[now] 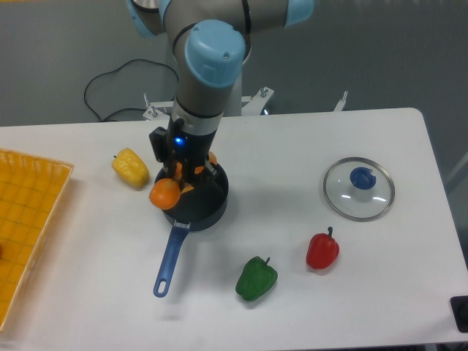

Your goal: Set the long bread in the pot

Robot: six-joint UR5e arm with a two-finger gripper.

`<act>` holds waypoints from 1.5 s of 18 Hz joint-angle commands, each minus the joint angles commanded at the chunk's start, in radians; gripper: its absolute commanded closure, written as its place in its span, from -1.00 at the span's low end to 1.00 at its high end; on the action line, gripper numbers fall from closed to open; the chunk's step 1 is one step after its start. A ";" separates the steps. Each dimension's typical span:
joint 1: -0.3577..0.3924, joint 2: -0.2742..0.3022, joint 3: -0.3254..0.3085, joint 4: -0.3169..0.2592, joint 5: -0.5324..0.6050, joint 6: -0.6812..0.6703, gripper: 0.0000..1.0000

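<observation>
Just left of centre, the pot [201, 205] sits on the white counter [292, 161], its blue handle pointing toward the lower left. Above it the jaws [183, 174] are clamped on the bread [165, 194], which hangs tilted over the pot's left rim; its rounded lower end sticks out past the rim, while the upper end is mostly hidden behind the wrist. What lies on the pot's floor cannot be told. At the left edge a yellow basket [29, 227] is partly cut off. A yellow pepper [130, 167] lies near the pot's upper left. Right of centre rests a glass lid [359, 189]; a red pepper [322, 250] and a green pepper [257, 278] sit lower, well apart from the pot.
</observation>
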 joint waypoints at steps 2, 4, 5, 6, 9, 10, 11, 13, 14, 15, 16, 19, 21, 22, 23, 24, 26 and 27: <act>-0.015 -0.011 0.000 0.000 0.005 0.000 0.33; -0.020 -0.014 -0.005 0.002 0.005 -0.002 0.33; -0.020 -0.014 -0.008 0.002 0.005 -0.003 0.33; -0.021 -0.014 -0.008 0.003 0.005 -0.012 0.33; -0.029 -0.017 -0.008 0.011 0.006 -0.009 0.33; -0.032 -0.023 -0.008 0.023 0.009 -0.006 0.33; -0.032 -0.028 -0.008 0.038 0.009 -0.005 0.33; -0.034 -0.037 -0.008 0.055 0.009 -0.006 0.33; -0.041 -0.040 -0.008 0.058 0.011 -0.006 0.33; -0.048 -0.040 -0.008 0.058 0.011 -0.006 0.33; -0.048 -0.041 -0.008 0.058 0.014 -0.006 0.33; -0.049 -0.048 -0.008 0.060 0.021 -0.003 0.33; -0.052 -0.048 -0.008 0.060 0.021 0.012 0.33; -0.052 -0.048 -0.008 0.058 0.021 0.026 0.33; -0.052 -0.051 -0.008 0.058 0.021 0.031 0.33; -0.052 -0.051 -0.008 0.058 0.021 0.032 0.33; -0.052 -0.051 -0.006 0.058 0.021 0.032 0.33; -0.052 -0.051 -0.006 0.058 0.021 0.032 0.33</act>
